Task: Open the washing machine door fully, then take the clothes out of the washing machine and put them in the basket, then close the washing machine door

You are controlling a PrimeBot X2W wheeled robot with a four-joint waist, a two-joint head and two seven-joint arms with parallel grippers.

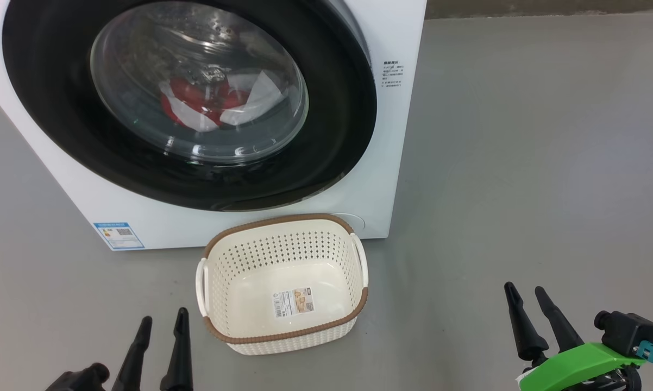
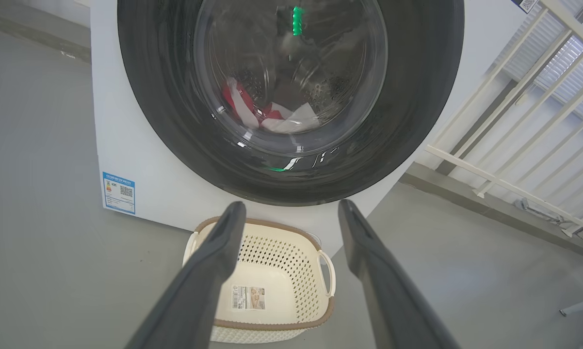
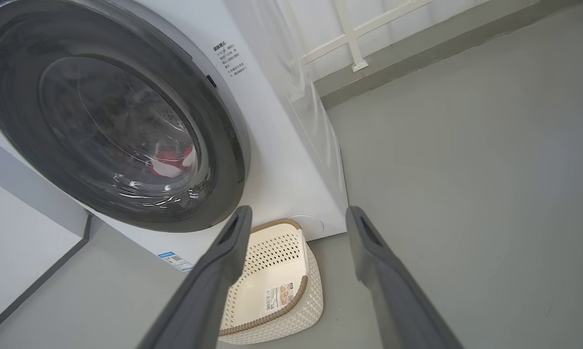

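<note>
**Door sitting shut, clothes lying inside the drum**

The washing machine door [image 1: 337,136] is sitting closed against the front of the white washing machine [image 1: 158,222], its wide black rim framing the bulging glass window. Through that glass the red and white clothes [image 1: 196,106] are lying in a small crumpled heap at the bottom of the perforated steel drum. A blue label [image 1: 119,234] is showing at the machine's lower left corner, and small printed text is running down the front panel to the right of the door.

The basket [image 1: 283,224] is standing upright on the grey floor [image 1: 522,163] just in front of the machine, below the door's lower edge. It is holding nothing but the paper label [image 1: 293,302] stuck to its bottom.

The left gripper [image 1: 164,316] is hovering low at the basket's left side, its two dark fingers spread wide and gripping nothing. The right gripper [image 1: 523,288] is hanging well off to the basket's right, likewise spread wide and carrying nothing, with a green part [image 1: 582,364] showing behind its fingers. Both are pointing toward the machine and touching neither the door nor the basket. In the left wrist view a white railing [image 2: 514,121] is standing beyond the machine's side.
</note>
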